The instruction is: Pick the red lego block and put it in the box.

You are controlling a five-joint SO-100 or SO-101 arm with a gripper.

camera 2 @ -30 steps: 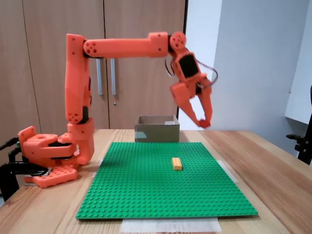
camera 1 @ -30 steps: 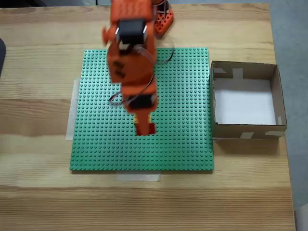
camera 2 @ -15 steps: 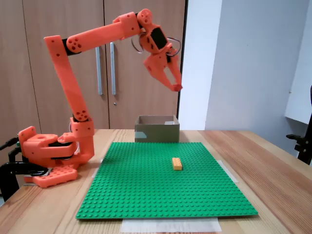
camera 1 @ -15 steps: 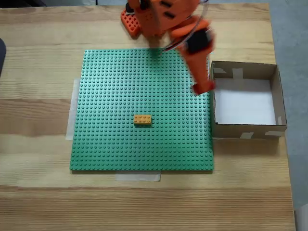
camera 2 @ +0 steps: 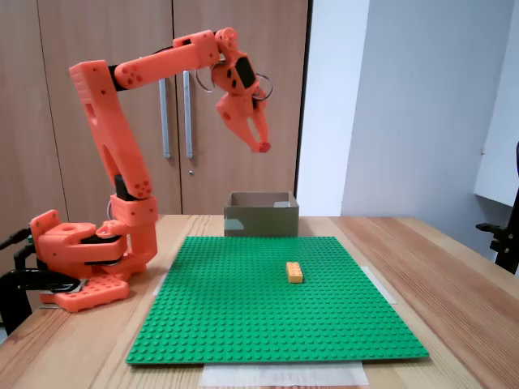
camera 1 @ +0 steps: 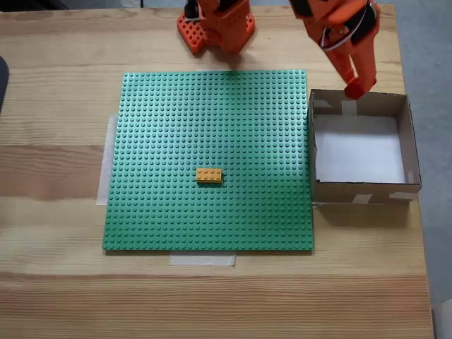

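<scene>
Now your end effector (camera 1: 358, 90) is hanging above the box (camera 1: 406, 134), pinching the red lego block (camera 2: 261, 147).
Wooden bench (camera 1: 56, 282) is carrying a green baseplate (camera 1: 176, 127); cupboard doors (camera 2: 97, 24) are standing behind.

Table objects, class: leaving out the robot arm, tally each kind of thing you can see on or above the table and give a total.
Red lego block, held in the gripper: 1
Yellow-orange brick: 1
Green baseplate: 1
Box: 1
Total: 4
</scene>
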